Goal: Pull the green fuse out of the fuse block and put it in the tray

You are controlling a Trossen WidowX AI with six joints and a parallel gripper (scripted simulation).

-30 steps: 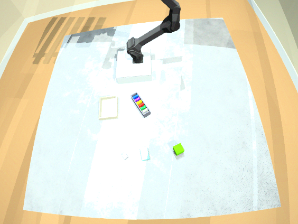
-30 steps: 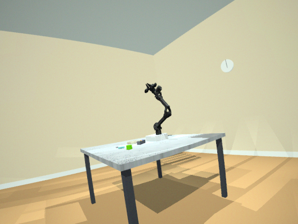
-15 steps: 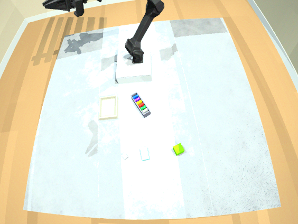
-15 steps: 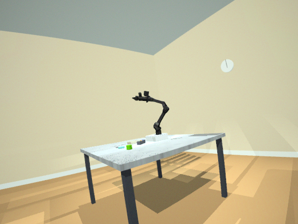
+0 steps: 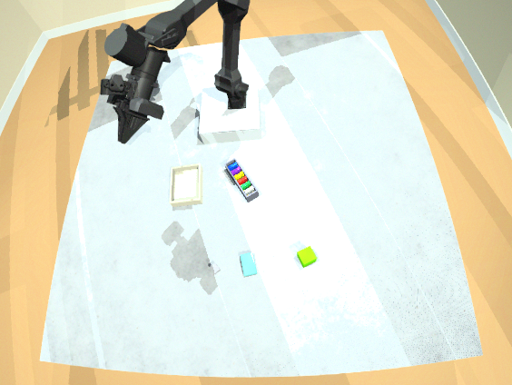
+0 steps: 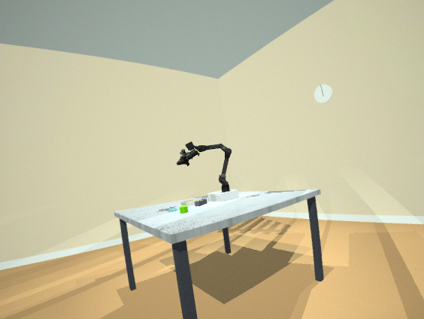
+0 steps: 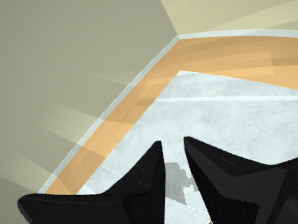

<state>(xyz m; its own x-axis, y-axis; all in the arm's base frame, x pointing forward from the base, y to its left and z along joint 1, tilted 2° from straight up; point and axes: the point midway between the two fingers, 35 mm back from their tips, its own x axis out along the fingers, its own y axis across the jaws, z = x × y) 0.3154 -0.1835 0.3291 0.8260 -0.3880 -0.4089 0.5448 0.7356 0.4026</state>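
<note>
The green fuse (image 5: 246, 185) sits in the grey fuse block (image 5: 252, 198) (image 6: 201, 203), between the red fuse (image 5: 242, 181) and the white fuse (image 5: 249, 191). The cream tray (image 5: 200, 186) (image 6: 186, 203) is left of the block in the top view; no fuse shows in it. My gripper (image 5: 123, 142) (image 6: 177, 163) (image 7: 172, 144) is narrowly open and empty, with a small gap between its fingertips in the wrist view. It hangs high above the table, up and left of the tray in the top view. Neither block nor green fuse can be made out in the wrist view.
Blue, purple and yellow fuses fill the block's other end. A cyan flat block (image 5: 248, 264), a lime green cube (image 5: 307, 256) (image 6: 183, 209) and a small whitish piece (image 5: 215, 267) lie on the table beyond the block and tray. The arm stands on a white base (image 5: 230, 123) (image 6: 223, 195).
</note>
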